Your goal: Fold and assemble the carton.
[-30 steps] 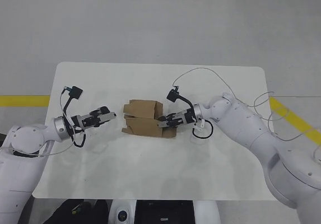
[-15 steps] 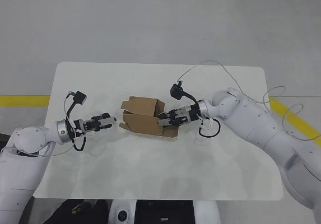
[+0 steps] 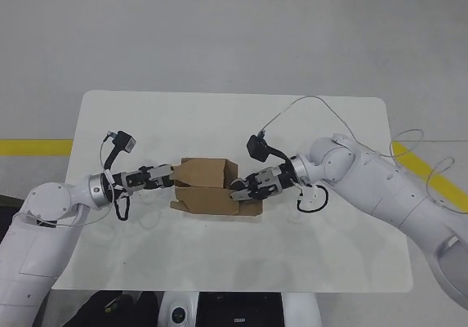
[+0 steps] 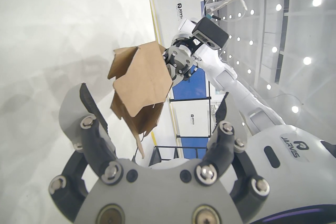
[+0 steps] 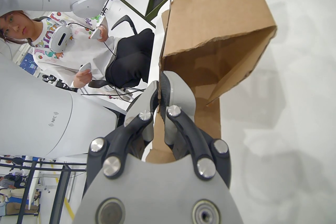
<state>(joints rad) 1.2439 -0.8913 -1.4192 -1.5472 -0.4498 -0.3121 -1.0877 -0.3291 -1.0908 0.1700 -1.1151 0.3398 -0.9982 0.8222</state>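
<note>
The brown cardboard carton (image 3: 205, 176) is about in the middle of the white table (image 3: 217, 114), and both arms meet at it from opposite ends. It is only partly formed: the body is opened into a slanted tube, one end is open so that the inside shows in the right wrist view, and the end flaps stand loose and unfolded. The right gripper (image 3: 238, 190) is at the end of the carton that faces the right arm. Its two fingers (image 5: 173, 88) are pressed together on a thin cardboard wall at the edge of this open end, one finger inside and one outside. The left gripper (image 3: 171, 174) is at the opposite end of the carton. Its fingers (image 4: 89, 104) are spread wide apart, and the carton is ahead of their tips, not in the gap between them; they do not touch it. A shadow lies on the table under the carton, but I cannot tell if its lower edge rests on the table.
</note>
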